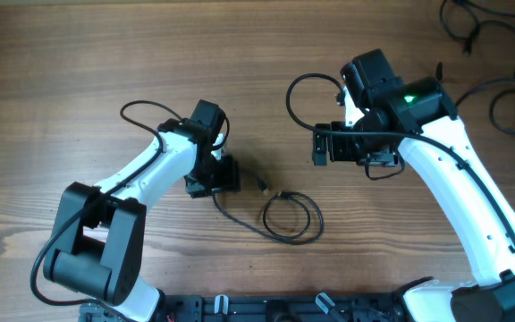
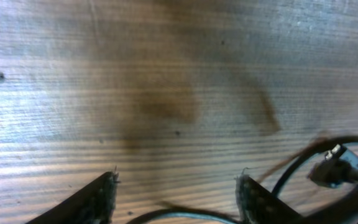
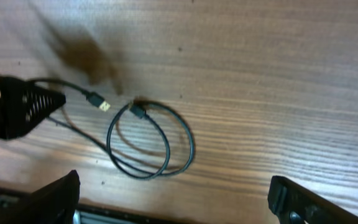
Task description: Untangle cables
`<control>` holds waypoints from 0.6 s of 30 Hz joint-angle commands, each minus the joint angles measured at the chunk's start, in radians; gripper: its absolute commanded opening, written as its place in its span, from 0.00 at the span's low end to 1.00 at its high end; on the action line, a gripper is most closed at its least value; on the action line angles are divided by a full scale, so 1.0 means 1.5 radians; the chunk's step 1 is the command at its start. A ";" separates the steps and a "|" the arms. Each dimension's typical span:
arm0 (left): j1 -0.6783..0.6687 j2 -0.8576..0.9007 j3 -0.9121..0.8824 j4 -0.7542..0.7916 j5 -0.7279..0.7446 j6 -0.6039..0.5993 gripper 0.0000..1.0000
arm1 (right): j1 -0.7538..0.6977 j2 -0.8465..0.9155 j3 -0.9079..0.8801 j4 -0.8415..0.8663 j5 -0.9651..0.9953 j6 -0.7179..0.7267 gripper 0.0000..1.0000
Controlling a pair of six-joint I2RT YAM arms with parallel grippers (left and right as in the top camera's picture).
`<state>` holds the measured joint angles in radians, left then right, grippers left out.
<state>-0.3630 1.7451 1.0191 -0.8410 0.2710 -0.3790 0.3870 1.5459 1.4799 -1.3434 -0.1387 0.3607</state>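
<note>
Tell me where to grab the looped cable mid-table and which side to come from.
Take the looped cable on its outer arc, the side away from the plugs: there one strand lies flat on the table, apart from the crossings. Come straight down, jaws across the strand.

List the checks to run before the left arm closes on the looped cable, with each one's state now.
1. The left gripper is open: ok, fingers stand apart.
2. A strand of the looped cable lies between those fingers: ok, it runs low between them in the left wrist view.
3. The right gripper is open and empty: ok.
4. Both plug ends are free: ok, they lie apart by the loop's top.
5. The loop is only coiled, not knotted: cannot tell.
</note>
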 commanded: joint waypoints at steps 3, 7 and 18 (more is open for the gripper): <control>0.005 0.001 -0.005 0.063 -0.025 -0.067 0.12 | -0.001 0.006 -0.007 -0.028 -0.059 -0.034 1.00; 0.081 0.001 -0.005 0.100 -0.024 -0.160 0.04 | -0.001 0.006 -0.070 0.007 -0.070 -0.031 0.95; 0.149 0.001 -0.005 0.130 0.046 -0.172 0.04 | 0.043 0.046 -0.284 0.312 -0.219 -0.080 0.90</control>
<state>-0.1375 1.7451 1.0183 -0.6559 0.3241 -0.6201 0.4141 1.5772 1.0748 -0.8894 -0.4313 0.2913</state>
